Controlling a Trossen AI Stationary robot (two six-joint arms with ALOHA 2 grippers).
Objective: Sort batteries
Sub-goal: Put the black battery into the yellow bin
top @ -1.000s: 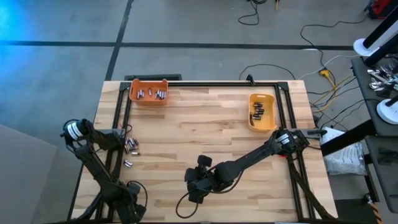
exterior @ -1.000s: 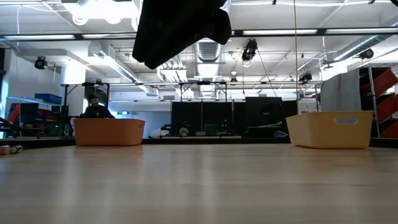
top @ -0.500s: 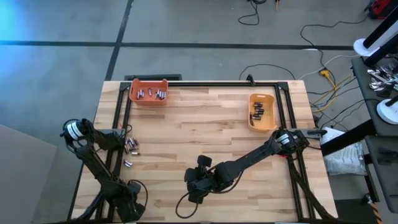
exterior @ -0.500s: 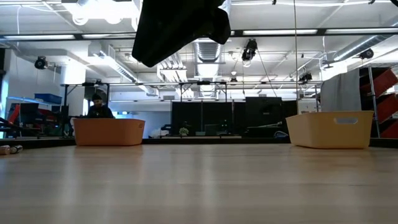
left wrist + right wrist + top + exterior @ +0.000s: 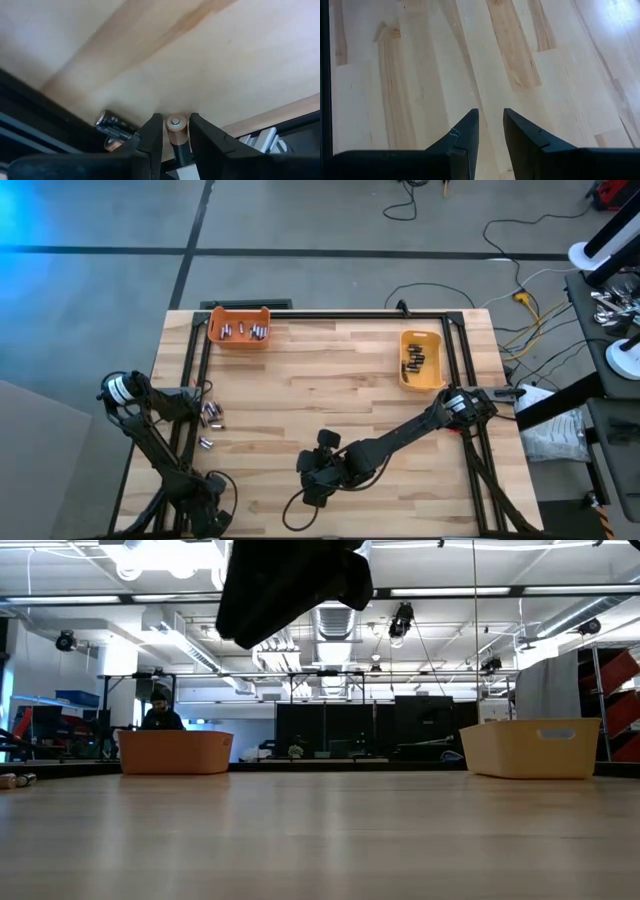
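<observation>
The orange bin (image 5: pixel 239 328) at the desk's (image 5: pixel 320 380) far left corner serves as landmark. It contains several silvery-grey batteries (image 5: pixel 243 331). Level with it toward the far right corner stands the yellow bin (image 5: pixel 421 360), holding a cluster of dark batteries (image 5: pixel 414 360). Nearer the front than the orange bin, along the left edge, lies a loose group of unsorted batteries (image 5: pixel 209 418), just beside the black frame rail. The left end effector (image 5: pixel 170 131) is down well nearer the front than this group, at the left edge; its fingers (image 5: pixel 151 135) are drawn narrow on either side of a copper-topped battery (image 5: pixel 176 125), touching or nearly touching it. A second, dark battery (image 5: pixel 115 127) lies just beside it against the rail. The right end effector (image 5: pixel 489 125) sits well apart from the orange bin, near the front edge at about mid-width; its fingers are narrowly parted with nothing between them, over bare wood. In the low view, a dark part of an arm (image 5: pixel 290 585) hangs overhead, and a person (image 5: pixel 160 712) is visible in the room behind the orange bin.
</observation>
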